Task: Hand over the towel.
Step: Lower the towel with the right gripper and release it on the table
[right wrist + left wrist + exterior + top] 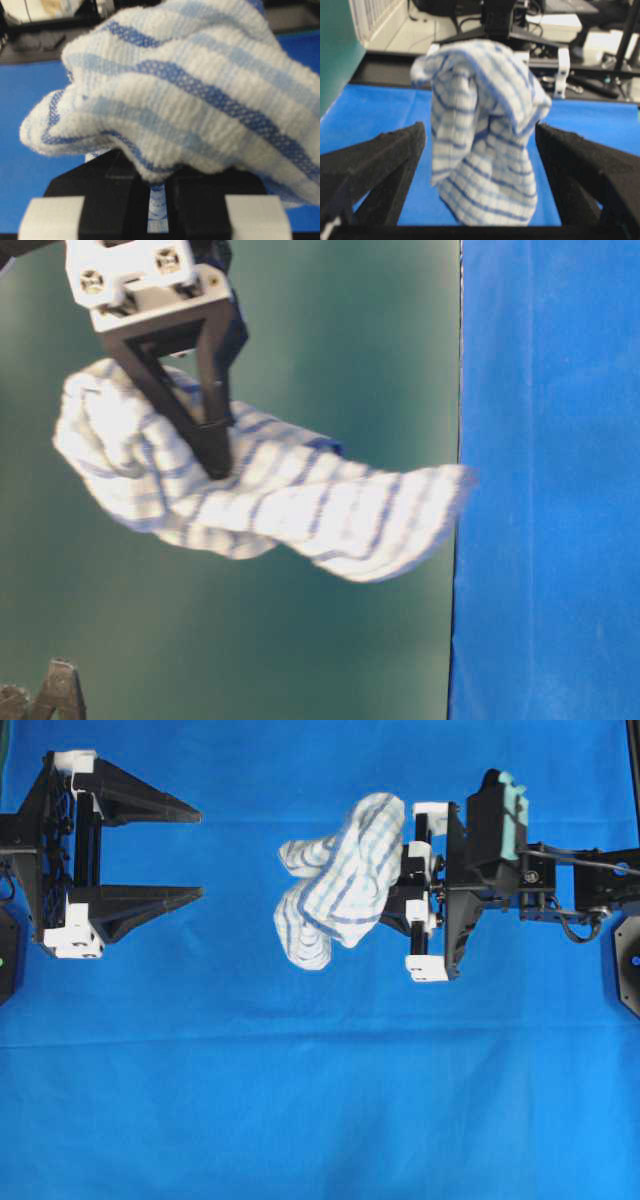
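Your right claw (405, 885) is clamped on the towel (335, 880), held aloft mid-worktop (320, 1120); the left claw (200, 855) waits spread apart; the cloth looks light, limp and bunched, so take its free drooping end.

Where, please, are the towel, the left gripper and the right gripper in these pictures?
towel (340, 885): overhead exterior view, middle of the bunched cloth.
left gripper (198, 855): overhead exterior view, gap midway between its open fingertips.
right gripper (215, 445): table-level exterior view, fingertips pinching the towel.
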Controlling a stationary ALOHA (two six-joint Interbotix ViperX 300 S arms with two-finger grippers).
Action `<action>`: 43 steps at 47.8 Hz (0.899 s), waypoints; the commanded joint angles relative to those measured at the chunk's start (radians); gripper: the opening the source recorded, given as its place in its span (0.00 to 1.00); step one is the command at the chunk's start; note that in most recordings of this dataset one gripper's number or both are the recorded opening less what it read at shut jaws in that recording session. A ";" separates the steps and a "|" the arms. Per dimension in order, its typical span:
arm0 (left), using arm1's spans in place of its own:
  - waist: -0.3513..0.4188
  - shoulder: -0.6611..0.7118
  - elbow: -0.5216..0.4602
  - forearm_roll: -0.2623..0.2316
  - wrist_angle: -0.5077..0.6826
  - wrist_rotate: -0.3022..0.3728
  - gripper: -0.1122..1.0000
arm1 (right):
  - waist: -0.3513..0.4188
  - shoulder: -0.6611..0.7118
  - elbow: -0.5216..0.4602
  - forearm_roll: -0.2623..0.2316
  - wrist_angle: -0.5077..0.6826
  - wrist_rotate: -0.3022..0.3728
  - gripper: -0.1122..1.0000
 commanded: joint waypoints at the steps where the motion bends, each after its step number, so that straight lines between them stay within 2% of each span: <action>1: -0.002 0.000 -0.014 -0.003 -0.003 0.000 0.94 | -0.002 0.000 -0.028 0.003 0.028 -0.002 0.17; 12: -0.002 0.003 -0.009 -0.003 -0.003 0.000 0.94 | -0.035 0.104 -0.103 0.003 0.233 0.002 0.17; 23: -0.002 0.003 -0.005 -0.003 -0.003 0.000 0.94 | -0.055 0.287 -0.201 -0.002 0.440 0.000 0.17; 32: -0.002 0.003 -0.003 -0.003 -0.003 0.000 0.94 | -0.057 0.416 -0.245 -0.002 0.517 -0.009 0.17; 43: -0.002 0.003 0.000 -0.003 -0.003 -0.002 0.94 | -0.057 0.448 -0.239 0.000 0.531 0.000 0.17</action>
